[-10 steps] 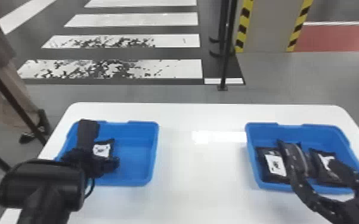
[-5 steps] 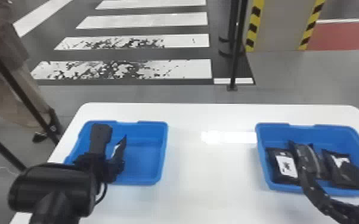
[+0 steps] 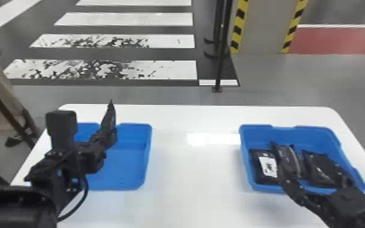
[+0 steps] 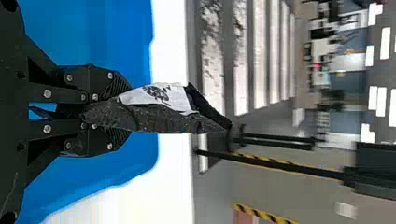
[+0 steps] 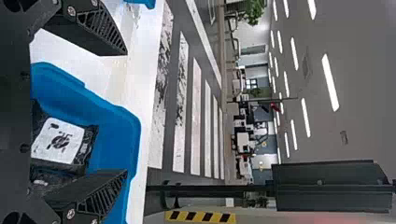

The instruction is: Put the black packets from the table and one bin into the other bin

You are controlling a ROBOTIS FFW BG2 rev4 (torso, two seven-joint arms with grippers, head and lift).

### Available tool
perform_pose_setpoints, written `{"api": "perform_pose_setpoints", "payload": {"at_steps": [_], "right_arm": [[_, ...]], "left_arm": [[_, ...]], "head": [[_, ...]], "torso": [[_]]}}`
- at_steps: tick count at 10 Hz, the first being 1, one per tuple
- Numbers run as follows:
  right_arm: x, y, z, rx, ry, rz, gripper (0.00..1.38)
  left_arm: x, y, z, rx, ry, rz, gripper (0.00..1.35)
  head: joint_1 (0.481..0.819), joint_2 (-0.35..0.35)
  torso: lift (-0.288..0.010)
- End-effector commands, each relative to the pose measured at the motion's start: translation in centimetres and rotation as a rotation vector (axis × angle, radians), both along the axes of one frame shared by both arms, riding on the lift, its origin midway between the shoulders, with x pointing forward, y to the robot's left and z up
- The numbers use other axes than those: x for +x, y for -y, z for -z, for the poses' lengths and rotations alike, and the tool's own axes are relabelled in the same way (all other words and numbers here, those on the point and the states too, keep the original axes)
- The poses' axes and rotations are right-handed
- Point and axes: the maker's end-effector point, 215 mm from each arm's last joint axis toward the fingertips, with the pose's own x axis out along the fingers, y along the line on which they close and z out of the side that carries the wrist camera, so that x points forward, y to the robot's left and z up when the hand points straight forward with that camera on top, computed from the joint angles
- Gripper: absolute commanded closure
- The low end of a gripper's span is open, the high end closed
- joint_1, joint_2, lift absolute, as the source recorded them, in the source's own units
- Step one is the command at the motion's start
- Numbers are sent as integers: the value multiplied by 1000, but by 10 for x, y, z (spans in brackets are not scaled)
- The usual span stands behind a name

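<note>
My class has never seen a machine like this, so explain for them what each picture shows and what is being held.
This is a robot with two black arms, each ending in a two-fingered gripper. One picture looks down from its head; the other two come from its wrists and appear turned sideways. On the white table stand two blue bins. The left gripper pinches a black packet with a white label, held up above the left bin. The right gripper is open at the right bin, where more black packets lie.
</note>
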Motion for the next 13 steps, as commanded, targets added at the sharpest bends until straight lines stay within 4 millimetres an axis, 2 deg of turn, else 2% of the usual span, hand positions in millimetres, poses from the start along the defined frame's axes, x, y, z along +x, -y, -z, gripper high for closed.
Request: {"api": "perform_pose_setpoints", "payload": {"at_steps": [1, 3, 4, 5, 6, 7, 9, 11, 12, 13], "right_arm": [[13, -22, -26, 45, 21, -53, 122], [24, -63, -77, 82, 48, -148, 124], [27, -96, -94, 122, 35, -218, 121], [28, -130, -118, 177, 43, -300, 121], [27, -160, -138, 204, 52, -375, 121], [23, -184, -150, 231, 48, -437, 122], [26, -210, -164, 264, 50, -505, 125], [44, -227, -176, 251, 73, -534, 121], [53, -238, -178, 243, 74, -552, 121], [60, -244, -178, 231, 74, -563, 122]], "left_arm": [[-16, 30, -45, -179, 168, 64, 1214], [-38, 44, -102, -236, 361, 110, 1214], [-40, 41, -116, -194, 434, 92, 1214], [-39, 41, -107, -120, 445, 84, 1214], [-39, 54, -101, -102, 467, 102, 1214], [-40, 67, -102, -59, 496, 119, 1214], [-42, 113, -105, -59, 556, 196, 1214], [-51, 163, -110, -128, 577, 291, 1214], [-53, 177, -114, -147, 584, 317, 1214], [-54, 180, -116, -159, 589, 322, 1214]], "head": [[695, 10], [695, -4], [695, 18], [695, 35], [695, 79], [695, 120], [695, 150], [695, 123], [687, 100], [678, 84]], "torso": [[-110], [-110], [-110], [-110], [-110], [-110], [-110], [-110], [-110], [-110]]}}
